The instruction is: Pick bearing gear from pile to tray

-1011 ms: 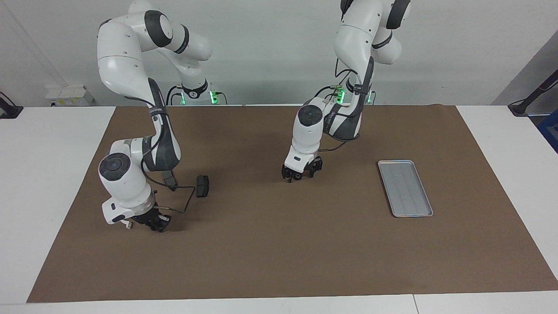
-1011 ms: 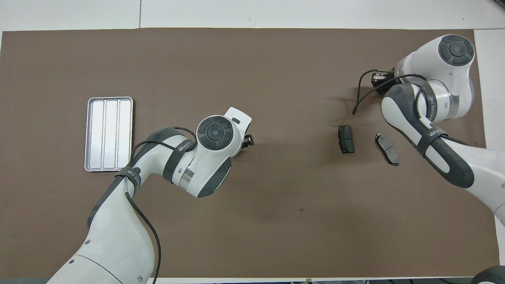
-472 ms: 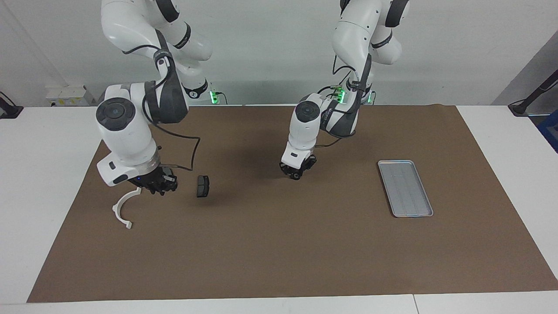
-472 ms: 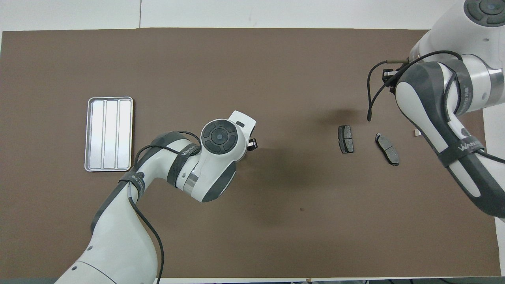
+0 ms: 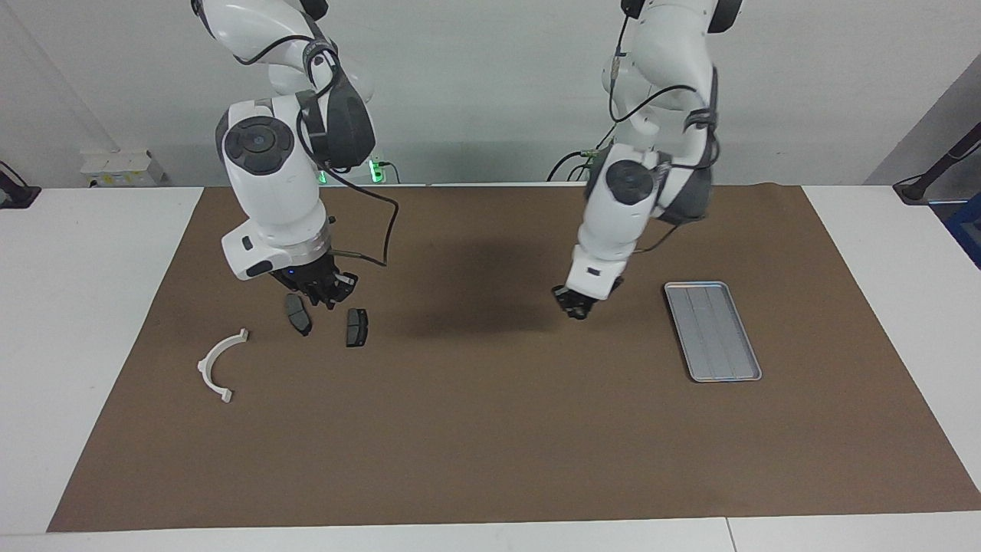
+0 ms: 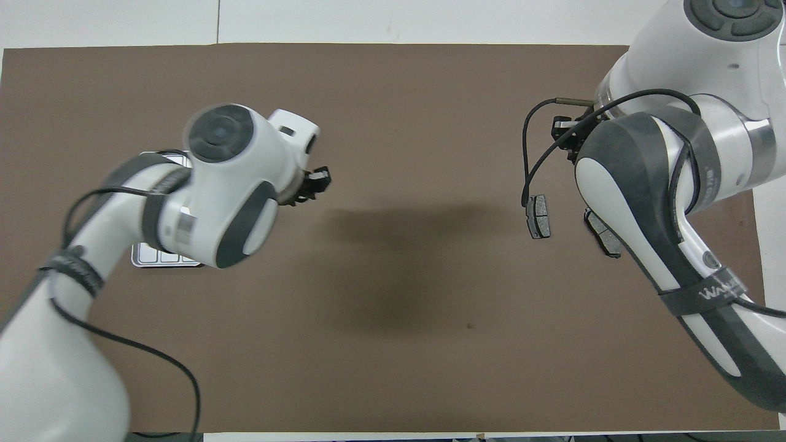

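Note:
My left gripper (image 5: 575, 308) (image 6: 314, 182) hangs shut above the brown mat, beside the tray and toward the middle of the table. No bearing gear shows, and I cannot tell whether anything small sits between its tips. The silver tray (image 5: 713, 331) lies flat toward the left arm's end; in the overhead view the left arm covers all but a strip of the tray (image 6: 161, 260). My right gripper (image 5: 328, 294) (image 6: 564, 131) is shut and raised over the pile. The pile holds two dark brake pads (image 5: 297, 314) (image 5: 356, 327) and a white half-ring bracket (image 5: 218, 365).
A brown mat (image 5: 490, 445) covers the table. One brake pad (image 6: 538, 216) shows whole from above, the second brake pad (image 6: 603, 234) is partly under the right arm. A tiny dark speck (image 6: 470, 325) lies on the mat nearer the robots.
The left gripper closed at the mat's middle, then rose and swung toward the tray. The right gripper lifted away from the white bracket and moved over the brake pads.

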